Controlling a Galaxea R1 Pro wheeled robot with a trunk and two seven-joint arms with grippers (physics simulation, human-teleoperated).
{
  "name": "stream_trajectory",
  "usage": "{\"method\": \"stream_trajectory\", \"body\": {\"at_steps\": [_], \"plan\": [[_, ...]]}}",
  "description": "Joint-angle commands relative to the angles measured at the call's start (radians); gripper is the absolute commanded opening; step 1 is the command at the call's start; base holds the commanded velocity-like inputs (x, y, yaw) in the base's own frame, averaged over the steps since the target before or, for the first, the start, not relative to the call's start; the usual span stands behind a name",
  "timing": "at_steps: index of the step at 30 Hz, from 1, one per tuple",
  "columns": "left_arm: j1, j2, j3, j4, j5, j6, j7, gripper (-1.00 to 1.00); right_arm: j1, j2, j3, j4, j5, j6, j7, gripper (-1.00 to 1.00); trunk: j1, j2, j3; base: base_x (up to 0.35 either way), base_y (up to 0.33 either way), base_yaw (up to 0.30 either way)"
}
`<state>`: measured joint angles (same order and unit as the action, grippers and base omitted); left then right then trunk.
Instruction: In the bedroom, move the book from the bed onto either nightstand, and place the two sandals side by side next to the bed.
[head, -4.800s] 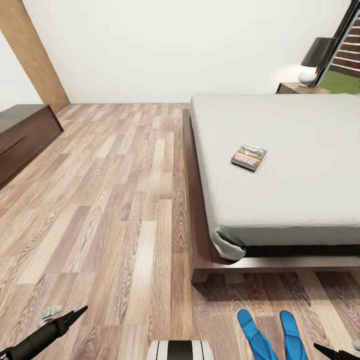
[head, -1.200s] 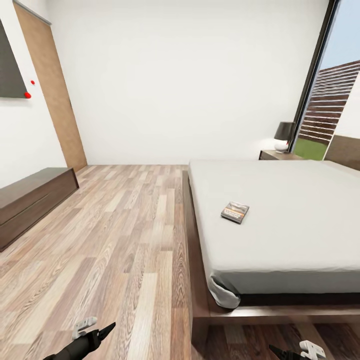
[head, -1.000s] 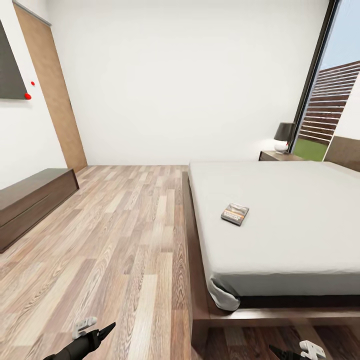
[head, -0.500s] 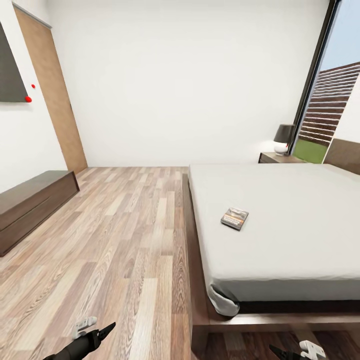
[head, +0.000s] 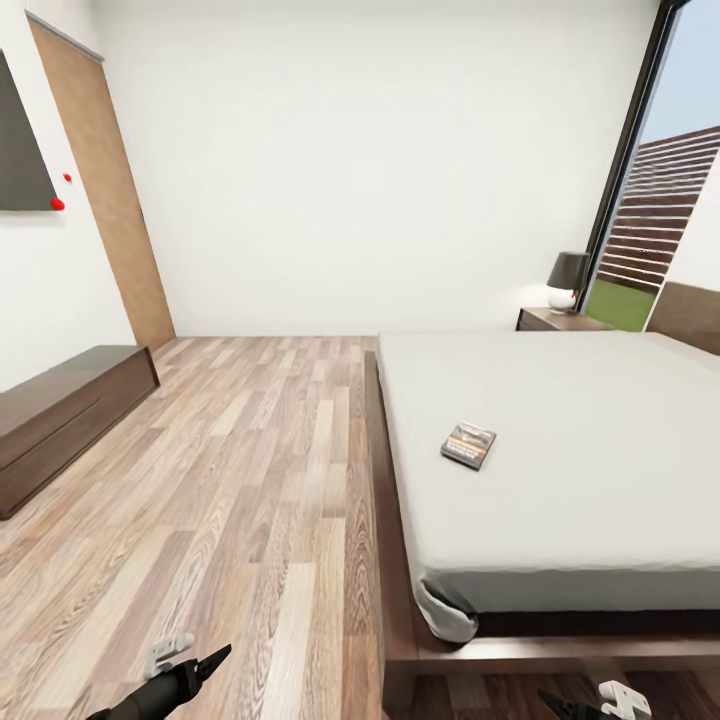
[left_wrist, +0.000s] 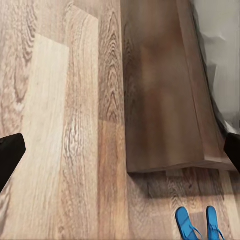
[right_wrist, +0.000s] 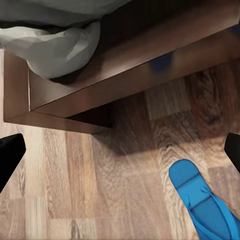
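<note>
The book (head: 469, 445) lies flat on the white mattress of the bed (head: 600, 470), near its left side. A nightstand (head: 556, 320) stands past the bed's far corner. Both blue sandals (left_wrist: 201, 225) lie side by side on the floor beyond the bed frame's foot corner (left_wrist: 165, 150). One sandal (right_wrist: 204, 202) shows in the right wrist view, close to that frame. My left gripper (head: 205, 666) (left_wrist: 120, 155) and right gripper (head: 568, 704) (right_wrist: 120, 152) hang low over the floor, both open and holding nothing.
A dark-shaded lamp (head: 568, 279) sits on the nightstand. A long low dark cabinet (head: 60, 410) lines the left wall, with a wooden door (head: 105, 190) behind it. A tall window (head: 660, 210) is at the right. Wood floor (head: 240, 470) stretches left of the bed.
The head view has risen since 4.8 s ago, so the sandals have left it and more wall shows. In the last second it drifts only slightly. Both grippers hold their places.
</note>
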<state>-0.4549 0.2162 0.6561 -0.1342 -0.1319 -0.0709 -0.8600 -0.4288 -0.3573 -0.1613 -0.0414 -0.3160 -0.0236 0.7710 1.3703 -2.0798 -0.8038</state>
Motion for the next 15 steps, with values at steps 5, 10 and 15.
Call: {"method": "stream_trajectory", "body": {"at_steps": [5, 10, 15], "plan": [[-0.001, 0.0, 0.007, 0.001, -0.011, -0.007, -0.002, 1.0, -0.001, 0.0, -0.007, 0.001, 0.006, -0.002, 0.004, 1.0, -0.019, 0.035, 0.015, 0.0, 0.0, 0.0], [-0.001, 0.0, 0.007, 0.001, -0.011, -0.007, -0.002, 1.0, -0.001, 0.0, -0.007, 0.001, 0.006, -0.002, 0.004, 1.0, -0.039, 0.07, 0.03, 0.0, 0.0, 0.0], [-0.001, 0.0, 0.007, 0.001, -0.011, -0.007, -0.002, 1.0, -0.001, 0.0, -0.007, 0.001, 0.006, -0.002, 0.004, 1.0, -0.058, 0.105, 0.046, 0.0, 0.0, 0.0]]}}
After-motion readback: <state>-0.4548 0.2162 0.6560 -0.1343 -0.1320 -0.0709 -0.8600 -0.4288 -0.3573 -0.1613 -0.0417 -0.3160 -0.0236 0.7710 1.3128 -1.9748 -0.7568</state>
